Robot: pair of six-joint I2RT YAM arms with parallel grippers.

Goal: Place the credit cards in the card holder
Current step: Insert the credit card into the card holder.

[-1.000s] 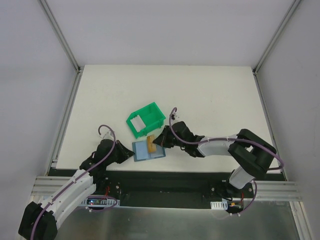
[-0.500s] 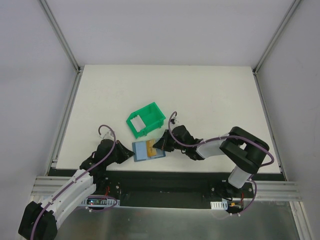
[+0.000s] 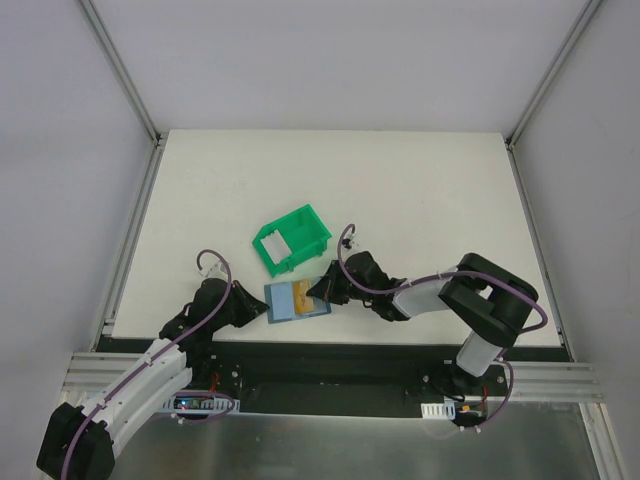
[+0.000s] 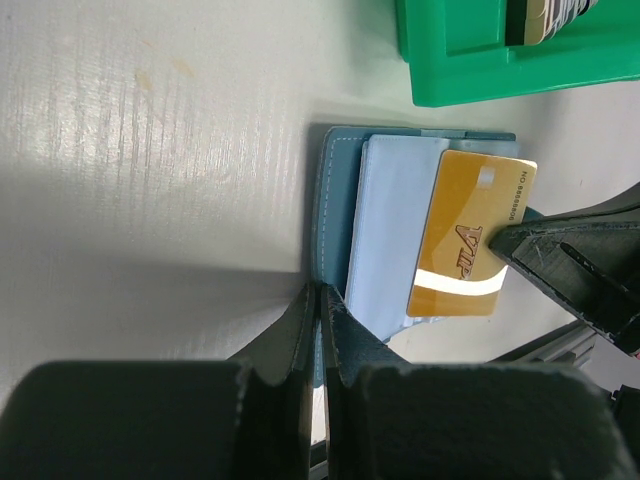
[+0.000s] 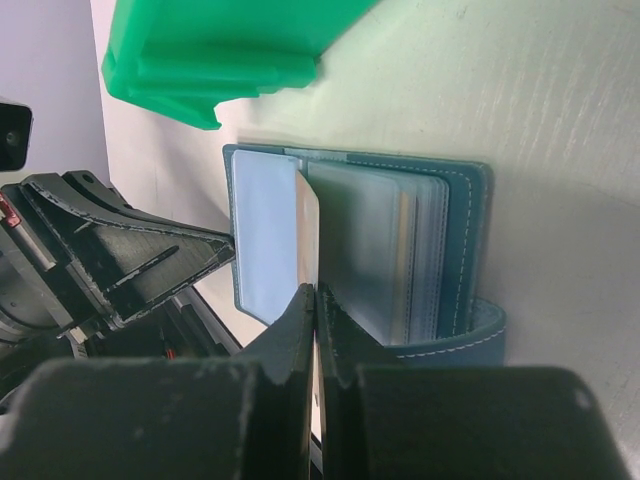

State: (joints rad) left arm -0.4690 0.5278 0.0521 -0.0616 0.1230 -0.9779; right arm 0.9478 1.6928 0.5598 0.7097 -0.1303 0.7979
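Note:
The teal-blue card holder (image 3: 293, 302) lies open near the table's front edge, its pale blue pockets facing up (image 4: 385, 225). My left gripper (image 4: 322, 300) is shut on the edge of its left cover. My right gripper (image 5: 316, 295) is shut on the tan-gold card (image 4: 468, 240) and holds it edge-on (image 5: 308, 230) over the pockets, between the pale flap and the clear sleeves (image 5: 375, 250). A pale grey-white card (image 3: 271, 243) lies in the green bin. In the left wrist view more card ends (image 4: 545, 15) show in the bin.
The green plastic bin (image 3: 292, 238) (image 5: 220, 50) stands just behind the card holder, close to both grippers. The table's front edge runs right in front of the holder. The two grippers face each other across the holder, a few centimetres apart.
My right gripper has moved the tan-gold card down over the open card holder, then held almost still. My left gripper has stayed shut on the cover.

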